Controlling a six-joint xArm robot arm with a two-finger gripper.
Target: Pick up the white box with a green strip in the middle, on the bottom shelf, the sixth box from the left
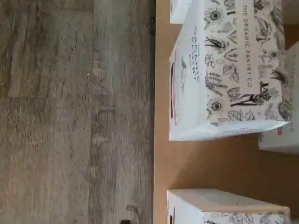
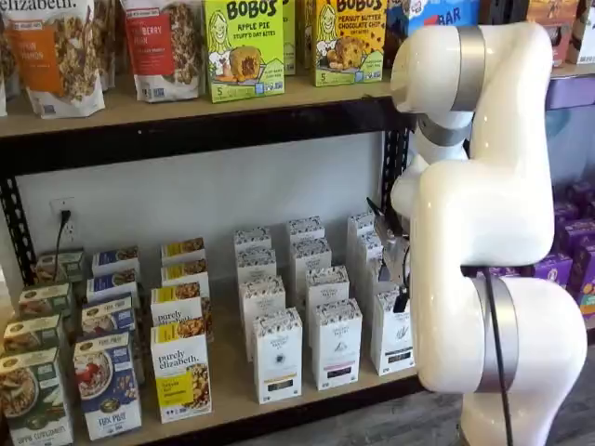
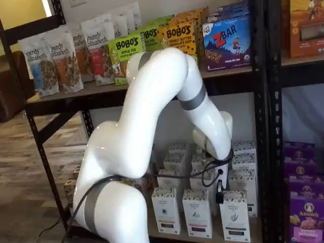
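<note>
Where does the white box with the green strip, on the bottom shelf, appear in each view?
Wrist view: the white box is partly cropped at the picture's edge, beside a pinkish-strip carton.
A shelf view: front row, rightmost of the white cartons.
A shelf view: front row, rightmost again.
Shared landmark: the pale front edge of the bottom shelf, close to the box in all three.

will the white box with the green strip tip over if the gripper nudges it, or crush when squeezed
The white box stands tall on a narrow base on the bottom shelf, so a high nudge would probably tip it. It looks like a plain cardboard carton: likely stiff and light, though a hard squeeze may dent it. The neighbouring carton stands close, so a tip could knock it.
</note>
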